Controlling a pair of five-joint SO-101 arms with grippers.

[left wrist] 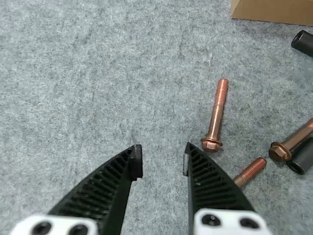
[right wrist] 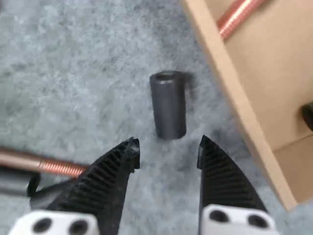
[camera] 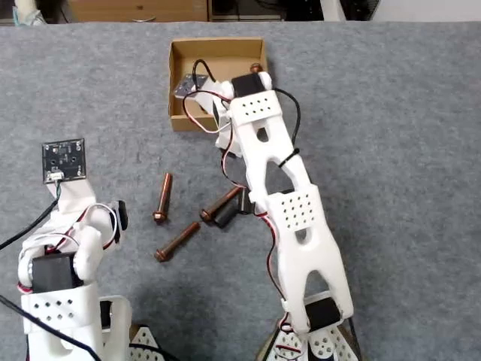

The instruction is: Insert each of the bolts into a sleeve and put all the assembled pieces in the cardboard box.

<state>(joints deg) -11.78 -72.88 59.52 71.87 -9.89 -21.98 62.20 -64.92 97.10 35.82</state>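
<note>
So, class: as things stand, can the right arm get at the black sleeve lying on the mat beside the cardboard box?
Probably yes. The right tool is open just short of the sleeve, with bare mat between; the cardboard box wall stands apart beside it.

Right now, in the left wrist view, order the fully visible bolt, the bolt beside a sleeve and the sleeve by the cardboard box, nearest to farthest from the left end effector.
1. Fully visible bolt, head beside the left end effector.
2. Bolt beside a sleeve, past that head.
3. Sleeve by the cardboard box, farthest out.
</note>
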